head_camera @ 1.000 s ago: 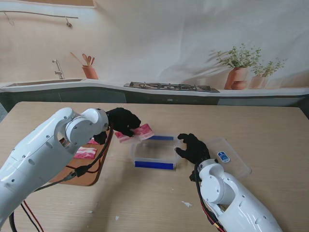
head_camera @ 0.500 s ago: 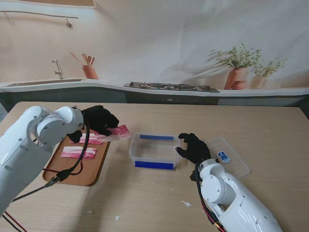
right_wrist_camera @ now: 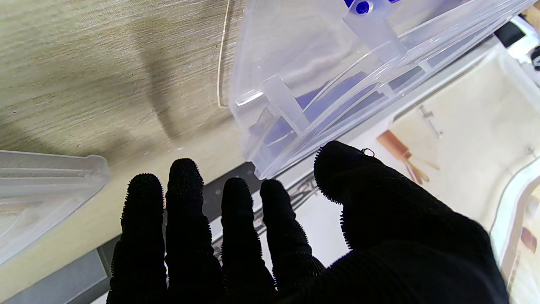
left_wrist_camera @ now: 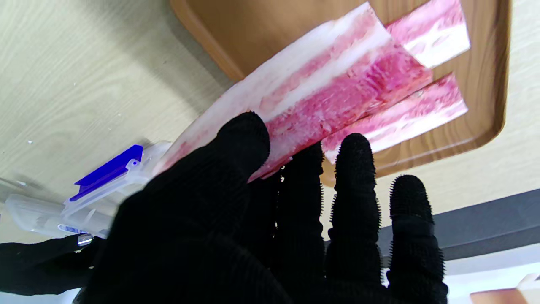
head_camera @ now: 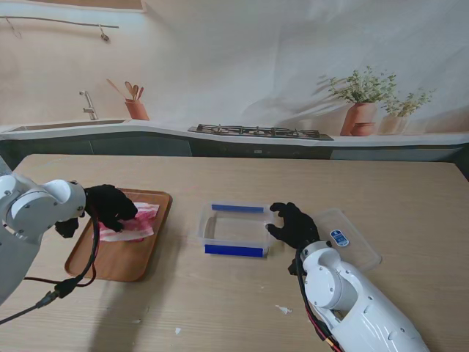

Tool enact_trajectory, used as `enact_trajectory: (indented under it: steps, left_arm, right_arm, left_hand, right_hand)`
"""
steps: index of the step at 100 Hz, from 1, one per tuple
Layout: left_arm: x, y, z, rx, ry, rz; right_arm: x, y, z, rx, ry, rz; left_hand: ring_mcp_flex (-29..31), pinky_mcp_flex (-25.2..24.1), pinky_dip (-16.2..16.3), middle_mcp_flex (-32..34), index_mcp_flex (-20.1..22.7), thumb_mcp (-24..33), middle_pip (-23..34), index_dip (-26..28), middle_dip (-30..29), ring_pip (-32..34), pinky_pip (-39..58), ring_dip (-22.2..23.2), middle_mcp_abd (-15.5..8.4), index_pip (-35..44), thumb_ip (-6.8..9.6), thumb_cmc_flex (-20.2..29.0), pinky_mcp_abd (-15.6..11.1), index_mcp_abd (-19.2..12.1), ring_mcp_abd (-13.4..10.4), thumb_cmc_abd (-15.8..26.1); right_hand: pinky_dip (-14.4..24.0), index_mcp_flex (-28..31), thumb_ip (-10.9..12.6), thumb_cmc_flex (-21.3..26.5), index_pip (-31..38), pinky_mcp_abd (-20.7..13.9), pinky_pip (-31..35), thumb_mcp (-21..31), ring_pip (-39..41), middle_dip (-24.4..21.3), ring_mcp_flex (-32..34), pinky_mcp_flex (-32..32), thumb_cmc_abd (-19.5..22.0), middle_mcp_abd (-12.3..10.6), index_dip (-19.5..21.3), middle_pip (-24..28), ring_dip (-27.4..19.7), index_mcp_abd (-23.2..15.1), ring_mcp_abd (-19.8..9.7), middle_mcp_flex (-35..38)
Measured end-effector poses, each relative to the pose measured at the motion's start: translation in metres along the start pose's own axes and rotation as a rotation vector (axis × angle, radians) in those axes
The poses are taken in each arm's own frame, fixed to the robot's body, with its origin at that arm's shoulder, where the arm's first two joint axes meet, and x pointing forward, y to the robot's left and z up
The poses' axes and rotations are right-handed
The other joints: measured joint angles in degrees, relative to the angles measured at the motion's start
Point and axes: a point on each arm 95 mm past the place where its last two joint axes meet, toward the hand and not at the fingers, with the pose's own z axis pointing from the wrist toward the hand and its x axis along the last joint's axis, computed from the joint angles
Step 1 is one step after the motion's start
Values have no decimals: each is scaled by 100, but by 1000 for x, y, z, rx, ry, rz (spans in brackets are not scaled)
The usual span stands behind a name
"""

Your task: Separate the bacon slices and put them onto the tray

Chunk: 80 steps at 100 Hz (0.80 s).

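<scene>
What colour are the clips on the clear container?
Blue; the container's clips show best in the stand view.

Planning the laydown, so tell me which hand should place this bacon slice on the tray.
Left. The left hand already holds the pink bacon slice over the brown wooden tray. The right hand rests by the clear plastic container, holding nothing.

My stand camera looks down across the table (head_camera: 220,308); each wrist camera looks closely along its fingers. Left wrist and stand views share the tray (head_camera: 124,265) (left_wrist_camera: 485,126).
</scene>
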Motion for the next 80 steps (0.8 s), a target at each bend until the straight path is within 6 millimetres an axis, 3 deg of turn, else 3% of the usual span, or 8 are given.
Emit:
enact_trajectory:
  steps: [61, 80]
  left_arm:
    - [-20, 57, 4, -238, -48, 6]
    - [-22, 68, 9, -296, -30, 51]
  right_arm:
    - [1, 1, -1, -3, 5, 0]
    - [2, -1, 0, 2, 7, -2]
  left_hand:
    - [-297, -291, -49, -174, -136, 166, -121, 135, 17, -231, -253, 1, -223, 103, -2, -168, -140, -209, -226, 0]
    - [-304, -374, -51, -183, -138, 223, -201, 139, 18, -360, -347, 1, -398, 104, 3, -239, -276, -409, -426, -27]
  right_hand:
    - [0, 0, 0, 0, 0, 1, 0, 0, 0, 0, 0, 1, 0, 0, 0, 0, 0, 0, 1, 0]
    - [0, 0, 0, 0, 0, 1, 0, 0, 0, 0, 0, 1, 0, 0, 0, 0, 0, 0, 1, 0]
